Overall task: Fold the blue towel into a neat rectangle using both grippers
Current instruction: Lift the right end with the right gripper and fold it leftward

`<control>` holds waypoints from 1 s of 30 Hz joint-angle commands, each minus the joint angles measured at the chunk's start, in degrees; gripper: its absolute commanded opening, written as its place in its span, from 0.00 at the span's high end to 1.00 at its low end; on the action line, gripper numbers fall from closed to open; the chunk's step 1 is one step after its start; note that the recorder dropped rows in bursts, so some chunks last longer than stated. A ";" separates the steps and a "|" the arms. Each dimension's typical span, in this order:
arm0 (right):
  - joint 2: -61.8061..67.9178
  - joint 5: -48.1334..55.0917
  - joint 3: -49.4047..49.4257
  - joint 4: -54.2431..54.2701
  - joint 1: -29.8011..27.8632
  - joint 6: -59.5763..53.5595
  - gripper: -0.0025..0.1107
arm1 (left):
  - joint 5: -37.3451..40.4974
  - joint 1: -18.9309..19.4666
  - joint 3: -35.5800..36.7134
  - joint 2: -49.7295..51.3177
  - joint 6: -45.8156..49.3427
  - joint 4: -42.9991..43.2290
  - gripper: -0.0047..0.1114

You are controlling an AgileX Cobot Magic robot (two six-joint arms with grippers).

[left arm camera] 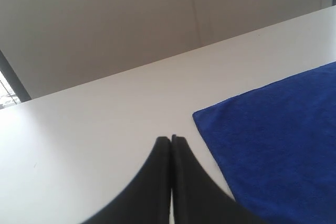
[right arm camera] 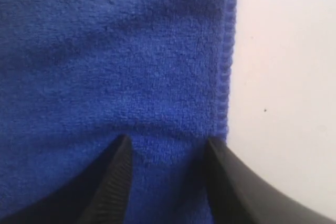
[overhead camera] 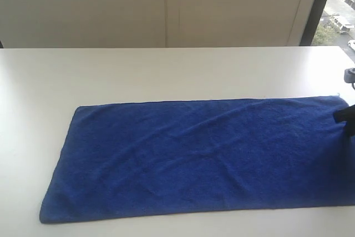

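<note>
The blue towel (overhead camera: 194, 156) lies spread flat on the white table (overhead camera: 166, 70), its long side running left to right. We judge it light, soft and limp (the fuzzy pile should grip well), so we would take it by the corners or the stitched hem (right arm camera: 227, 66). The right gripper (right arm camera: 167, 142) holds its fingers spread over the right hem, pinching nothing we can see. The left gripper (left arm camera: 171, 140), fingers pressed together, is raised high and pointing level, well away from the far left corner. The exterior view cuts off the near right corner, and we find no tag.

Towel (overhead camera: 194, 156) flat on table (overhead camera: 166, 70), ctr-right
</note>
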 commanded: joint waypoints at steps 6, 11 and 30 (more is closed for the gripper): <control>1.13 2.15 0.34 -0.85 -0.51 0.58 0.95 | -0.50 -0.49 0.19 -0.11 -0.05 0.30 0.96; -3.25 3.58 0.34 -0.47 -0.10 1.91 0.98 | -0.58 -0.49 0.19 -0.11 -0.05 0.30 0.96; -10.69 7.30 -2.73 13.12 31.14 3.32 0.98 | -0.69 -0.49 0.19 -0.54 -0.05 0.30 0.96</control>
